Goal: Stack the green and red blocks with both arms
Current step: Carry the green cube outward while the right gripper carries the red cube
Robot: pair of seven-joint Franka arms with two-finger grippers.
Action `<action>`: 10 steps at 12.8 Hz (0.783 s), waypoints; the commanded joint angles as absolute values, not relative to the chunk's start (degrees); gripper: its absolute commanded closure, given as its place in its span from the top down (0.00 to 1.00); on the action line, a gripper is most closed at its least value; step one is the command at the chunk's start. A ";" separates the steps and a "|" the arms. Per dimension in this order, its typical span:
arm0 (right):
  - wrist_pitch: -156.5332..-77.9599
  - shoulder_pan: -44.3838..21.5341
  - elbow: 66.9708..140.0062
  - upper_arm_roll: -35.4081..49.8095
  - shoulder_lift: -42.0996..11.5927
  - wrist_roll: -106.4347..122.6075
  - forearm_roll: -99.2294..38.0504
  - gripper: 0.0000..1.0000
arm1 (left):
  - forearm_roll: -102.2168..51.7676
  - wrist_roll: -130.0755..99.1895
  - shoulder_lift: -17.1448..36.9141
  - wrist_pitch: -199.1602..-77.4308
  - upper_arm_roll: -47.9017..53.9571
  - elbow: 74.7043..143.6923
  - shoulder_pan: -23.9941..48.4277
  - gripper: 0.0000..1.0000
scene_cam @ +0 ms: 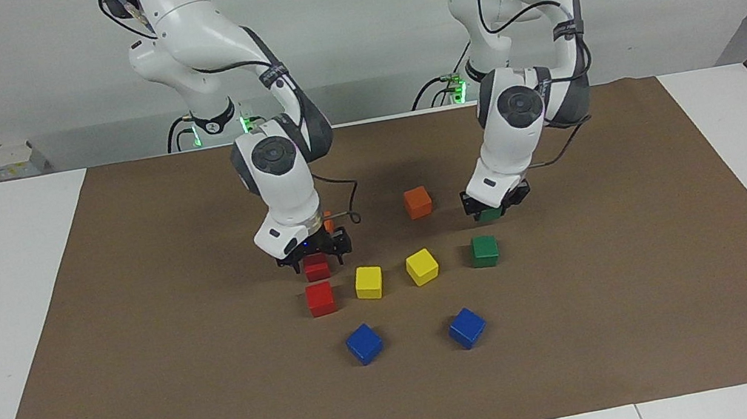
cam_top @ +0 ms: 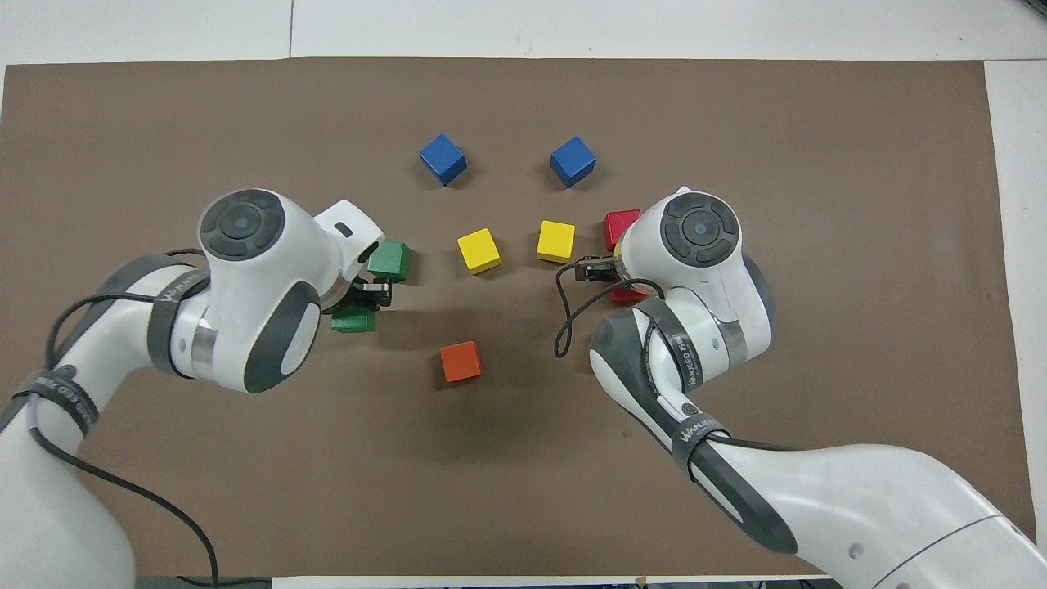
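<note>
The nearer dark green matte cube (scene_cam: pixel 491 214), gripped in the left gripper (scene_cam: pixel 493 209), should be carried straight over the other dark green cube (scene_cam: pixel 484 250), squared, then lowered. The right gripper (scene_cam: pixel 314 258), fingers spread around the nearer bright red matte cube (scene_cam: pixel 316 267), should settle centred before closing, then lift onto the second red cube (scene_cam: pixel 320 298).
</note>
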State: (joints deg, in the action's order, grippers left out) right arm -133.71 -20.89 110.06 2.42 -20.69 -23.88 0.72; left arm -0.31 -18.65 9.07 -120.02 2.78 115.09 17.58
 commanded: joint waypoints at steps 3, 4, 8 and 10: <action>-133.69 -20.65 110.04 2.37 -20.74 -24.34 -0.18 0.68 | -0.09 -7.16 -1.48 -109.79 2.90 115.13 7.85 0.00; -133.16 -20.83 110.04 2.37 -20.57 -24.52 -0.26 0.39 | -0.09 -3.38 -3.23 -108.47 2.81 115.48 4.86 0.00; -130.09 -21.01 109.52 2.37 -19.08 -24.43 -0.18 0.00 | -0.18 12.88 -5.80 -107.92 2.64 118.63 -6.91 0.00; -123.26 -19.96 105.32 2.37 -17.32 -23.91 -0.18 0.00 | -0.09 17.56 -7.38 -113.00 2.55 123.11 -10.27 0.00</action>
State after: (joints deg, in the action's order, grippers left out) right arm -129.03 -20.80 108.47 2.33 -19.80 -23.90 0.68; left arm -0.31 14.14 -4.38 -108.58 1.88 117.59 -7.90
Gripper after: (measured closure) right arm 0.458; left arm 0.449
